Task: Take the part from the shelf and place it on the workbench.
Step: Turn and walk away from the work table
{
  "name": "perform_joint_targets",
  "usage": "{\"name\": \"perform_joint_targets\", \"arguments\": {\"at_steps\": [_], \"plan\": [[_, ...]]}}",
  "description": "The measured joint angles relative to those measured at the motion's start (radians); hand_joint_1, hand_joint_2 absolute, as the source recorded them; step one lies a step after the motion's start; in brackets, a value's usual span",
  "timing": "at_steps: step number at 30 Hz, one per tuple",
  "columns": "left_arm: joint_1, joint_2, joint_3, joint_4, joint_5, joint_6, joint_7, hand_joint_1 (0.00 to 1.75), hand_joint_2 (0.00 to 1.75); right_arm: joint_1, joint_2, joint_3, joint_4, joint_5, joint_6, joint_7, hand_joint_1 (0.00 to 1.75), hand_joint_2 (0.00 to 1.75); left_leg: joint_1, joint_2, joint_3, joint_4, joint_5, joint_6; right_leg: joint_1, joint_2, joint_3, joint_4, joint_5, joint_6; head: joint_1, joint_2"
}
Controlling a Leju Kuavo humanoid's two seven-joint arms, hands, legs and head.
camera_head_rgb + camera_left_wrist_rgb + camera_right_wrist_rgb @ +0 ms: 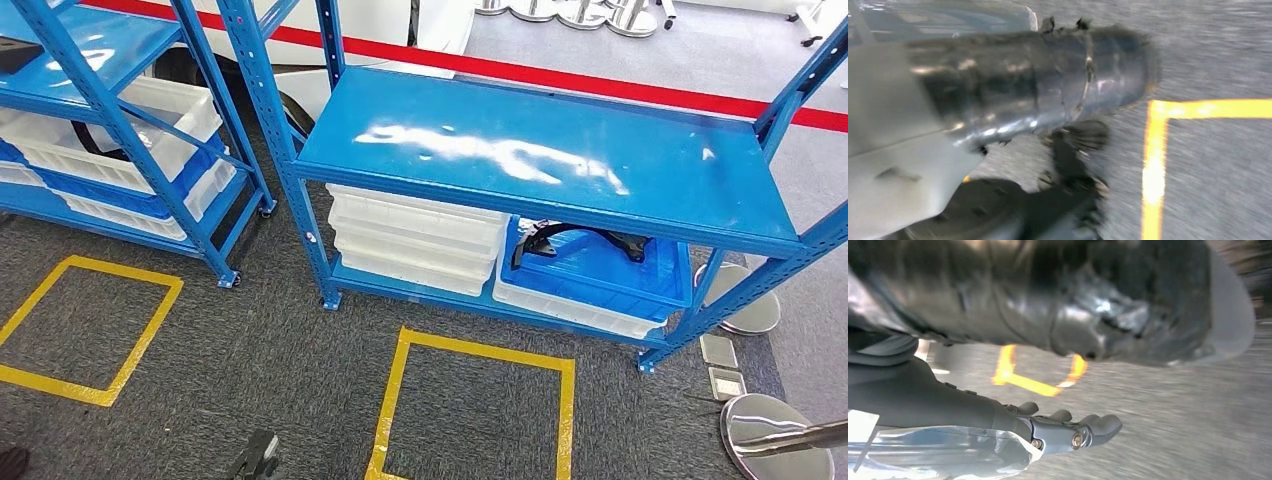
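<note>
Head view: black part (575,243) lies in the blue bin (640,280); right robot hand (1068,432) extended, empty.

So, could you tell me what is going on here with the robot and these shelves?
The robot faces a blue shelf with its arms hanging low. A black part lies in a blue bin on the shelf's lower level, beside stacked white bins. The right hand hangs above the grey carpet with its fingers stretched out and nothing in them. The left hand is too blurred to judge. A yellow floor square lies before the shelf.
</note>
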Motion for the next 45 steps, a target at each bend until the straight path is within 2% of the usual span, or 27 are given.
{"name": "perform_joint_targets", "arguments": {"at_steps": [2, 4, 6, 8, 9, 10, 11, 12, 15, 17, 20, 21, 22, 24, 25, 26, 27, 28, 31, 32, 36, 37, 39, 41, 42, 43, 45], "plan": [[0.0, 0.0, 0.0, 0.0, 0.0, 0.0, 0.0, 0.0, 0.0, 0.001, 0.0, 0.0, 0.0, 0.0, 0.0, 0.0, 0.0, 0.0, 0.0, 0.0, 0.001, 0.0, 0.0, 0.0, 0.0, 0.0, 0.002, -0.006, 0.004, 0.0, 0.0, 0.0], [0.007, 0.0, 0.0, -0.002, 0.0, -0.001, 0.001, 0.0, 0.0, -0.005, -0.001, 0.0, 0.002, 0.0, 0.0, -0.001, 0.0, 0.0, 0.0, -0.002, 0.009, -0.001, -0.006, -0.004, 0.001, -0.001, 0.045, -0.106, 0.059, -0.007, 0.0, 0.0], [0.092, -0.001, 0.0, 0.041, 0.0, -0.002, 0.006, 0.0, 0.0, -0.097, -0.001, 0.0, -0.044, 0.0, 0.0, -0.006, 0.0, 0.0, -0.002, 0.006, 0.017, 0.013, -0.033, -0.022, 0.002, 0.0, 0.11, -0.239, 0.118, -0.03, -0.001, 0.0], [0.205, 0.001, 0.0, 0.117, 0.0, -0.002, 0.01, 0.0, 0.0, -0.216, 0.001, 0.0, -0.124, 0.0, 0.0, -0.011, 0.0, 0.0, -0.003, 0.017, -0.027, 0.114, -0.096, -0.039, 0.001, 0.005, 0.14, -0.284, 0.129, -0.051, -0.005, 0.0], [0.238, 0.004, 0.0, 0.148, 0.0, -0.002, 0.01, 0.0, 0.0, -0.249, 0.001, 0.0, -0.155, 0.0, 0.0, -0.012, 0.0, 0.0, -0.003, 0.02, -0.069, 0.192, -0.131, -0.041, -0.001, 0.008, 0.145, -0.291, 0.13, -0.054, -0.006, 0.0], [0.256, 0.007, 0.0, 0.169, 0.0, -0.002, 0.01, 0.0, 0.0, -0.267, 0.001, 0.0, -0.176, 0.0, 0.0, -0.012, 0.0, 0.0, -0.002, 0.021, -0.104, 0.249, -0.146, -0.043, 0.0, 0.012, 0.145, -0.291, 0.129, -0.055, -0.006, 0.0], [0.27, 0.009, 0.0, 0.187, 0.0, -0.002, 0.009, 0.0, 0.0, -0.28, 0.001, 0.0, -0.193, 0.0, 0.0, -0.012, 0.0, 0.0, -0.002, 0.021, -0.125, 0.273, -0.143, -0.044, 0.0, 0.015, 0.146, -0.291, 0.127, -0.055, -0.006, 0.0], [0.278, 0.011, 0.0, 0.2, 0.0, -0.002, 0.009, 0.0, 0.0, -0.287, 0.001, 0.0, -0.207, 0.0, 0.0, -0.012, 0.0, 0.0, -0.002, 0.022, -0.125, 0.259, -0.121, -0.044, 0.0, 0.018, 0.148, -0.29, 0.126, -0.054, -0.006, 0.0], [0.259, 0.014, 0.0, 0.211, 0.0, -0.002, 0.005, 0.0, 0.0, -0.269, 0.001, 0.0, -0.217, 0.0, 0.0, -0.01, 0.0, 0.0, -0.003, 0.03, -0.037, 0.061, -0.014, -0.039, 0.002, 0.019, 0.153, -0.288, 0.118, -0.044, -0.006, 0.0], [0.216, 0.013, 0.0, 0.199, 0.0, -0.002, 0.003, 0.0, 0.0, -0.231, 0.001, -0.001, -0.205, 0.0, 0.0, -0.007, 0.0, 0.0, -0.005, 0.035, 0.005, -0.016, 0.011, -0.029, 0.005, 0.016, 0.152, -0.288, 0.109, -0.034, -0.004, 0.0], [0.143, 0.01, -0.001, 0.152, 0.0, -0.002, 0.0, 0.0, 0.0, -0.156, 0.002, 0.0, -0.161, 0.0, 0.0, -0.003, 0.0, 1.31, -0.005, 0.035, 0.011, -0.026, 0.013, -0.013, 0.004, 0.012, 0.155, -0.284, 0.099, -0.019, -0.002, 0.0], [0.118, 0.008, -0.001, 0.13, 0.0, -0.002, 0.0, 0.0, 0.0, -0.129, 0.003, 0.0, -0.14, 0.0, 0.0, -0.002, 0.0, 1.75, -0.003, 0.034, 0.012, -0.028, 0.015, -0.008, 0.003, 0.009, 0.147, -0.262, 0.083, -0.012, -0.002, 0.0], [0.092, 0.005, 0.0, 0.106, 0.0, -0.001, -0.001, 0.0, 0.0, -0.101, 0.003, 0.0, -0.116, 0.0, 0.0, -0.002, 0.0, 1.75, 0.0, 0.032, 0.012, -0.031, 0.018, -0.003, 0.002, 0.006, 0.128, -0.216, 0.055, -0.006, -0.002, 0.0], [0.039, 0.002, 0.0, 0.056, 0.0, 0.0, -0.002, 0.0, 0.0, -0.048, 0.002, 0.0, -0.062, 0.0, 0.0, -0.001, 0.0, 1.75, 0.0, 0.024, 0.011, -0.031, 0.019, 0.001, -0.002, 0.002, 0.06, -0.072, -0.022, 0.003, -0.001, 0.0], [0.017, 0.002, 0.0, 0.033, 0.0, 0.0, -0.002, 0.0, 0.0, -0.025, 0.001, 0.0, -0.037, 0.0, 0.0, 0.0, 0.0, 1.75, 0.0, 0.017, 0.01, -0.03, 0.018, 0.002, -0.003, 0.001, 0.028, -0.006, -0.049, 0.005, -0.001, 0.0], [0.0, 0.002, 0.0, 0.015, 0.0, 0.0, -0.001, 0.0, 0.0, -0.006, 0.0, 0.0, -0.017, 0.0, 0.0, 0.0, 0.0, 1.75, 0.0, 0.011, 0.011, -0.03, 0.018, 0.002, -0.003, 0.001, 0.008, 0.029, -0.056, 0.005, -0.001, 0.0], [-0.01, 0.002, 0.0, 0.001, 0.0, 0.0, 0.001, 0.0, 0.0, 0.007, -0.001, 0.0, -0.003, 0.0, 0.0, 0.001, 0.0, 1.75, 0.0, 0.006, 0.013, -0.03, 0.016, 0.001, -0.003, 0.001, 0.008, 0.023, -0.041, 0.003, -0.001, 0.0], [-0.011, 0.002, 0.0, -0.008, 0.0, 0.0, 0.002, 0.0, 0.0, 0.011, -0.002, 0.0, 0.006, 0.0, 0.0, 0.0, 0.0, 1.75, -0.001, 0.004, 0.016, -0.03, 0.015, -0.001, -0.002, 0.001, 0.028, -0.027, -0.008, -0.002, -0.001, 0.0], [0.023, 0.0, 0.0, -0.011, 0.0, 0.0, 0.004, 0.0, 0.0, -0.029, -0.004, 0.0, 0.007, 0.0, 0.0, -0.003, 0.0, 1.75, -0.004, 0.01, 0.025, -0.031, 0.006, -0.011, 0.005, -0.006, 0.132, -0.243, 0.097, -0.023, -0.002, 0.0], [0.043, -0.002, 0.0, -0.005, 0.0, -0.001, 0.005, 0.0, 0.0, -0.051, -0.004, 0.0, 0.0, 0.0, 0.0, -0.004, 0.0, 1.75, -0.004, 0.012, 0.026, -0.032, 0.003, -0.015, 0.007, -0.009, 0.151, -0.276, 0.11, -0.027, -0.002, 0.0], [0.139, -0.003, 0.0, 0.054, 0.0, -0.002, 0.008, 0.0, 0.0, -0.147, -0.001, 0.0, -0.063, 0.0, 0.0, -0.009, 0.0, 1.75, -0.003, 0.018, 0.032, -0.027, -0.01, -0.033, 0.005, -0.009, 0.169, -0.302, 0.121, -0.043, -0.004, 0.0], [0.163, -0.003, 0.0, 0.074, 0.0, -0.002, 0.009, 0.0, 0.0, -0.172, 0.001, 0.0, -0.083, 0.0, 0.0, -0.01, 0.0, 1.75, -0.003, 0.02, 0.019, 0.003, -0.03, -0.037, 0.002, -0.008, 0.174, -0.311, 0.125, -0.048, -0.005, 0.0], [0.209, 0.001, 0.0, 0.12, 0.0, -0.002, 0.01, 0.0, 0.0, -0.22, 0.002, 0.0, -0.129, 0.0, 0.0, -0.012, 0.0, 1.75, -0.003, 0.021, -0.047, 0.127, -0.094, -0.043, 0.001, -0.003, 0.179, -0.318, 0.127, -0.053, -0.006, 0.0], [0.25, 0.007, -0.001, 0.164, 0.0, -0.002, 0.011, 0.0, 0.0, -0.26, 0.002, 0.0, -0.171, 0.0, 0.0, -0.012, 0.0, 0.87, 0.0, 0.023, -0.114, 0.246, -0.131, -0.052, 0.0, 0.007, 0.176, -0.315, 0.126, -0.056, -0.006, 0.0], [0.265, 0.01, -0.001, 0.182, 0.0, -0.002, 0.01, 0.0, 0.0, -0.273, 0.002, 0.0, -0.188, 0.0, 0.0, -0.012, 0.0, 0.44, 0.003, 0.023, -0.124, 0.254, -0.12, -0.059, -0.001, 0.011, 0.175, -0.312, 0.125, -0.056, -0.006, 0.0], [0.274, 0.011, -0.001, 0.196, 0.0, -0.002, 0.009, 0.0, 0.0, -0.28, 0.001, 0.0, -0.201, 0.0, 0.0, -0.012, 0.0, 0.0, 0.006, 0.024, -0.112, 0.222, -0.091, -0.067, -0.003, 0.014, 0.175, -0.308, 0.122, -0.056, -0.006, 0.0], [0.27, 0.012, -0.001, 0.208, 0.0, -0.002, 0.007, 0.0, 0.0, -0.278, 0.0, -0.001, -0.215, 0.0, 0.0, -0.012, 0.0, 0.0, 0.018, 0.028, -0.046, 0.081, -0.019, -0.084, -0.007, 0.012, 0.174, -0.295, 0.113, -0.048, -0.008, 0.0]]}}
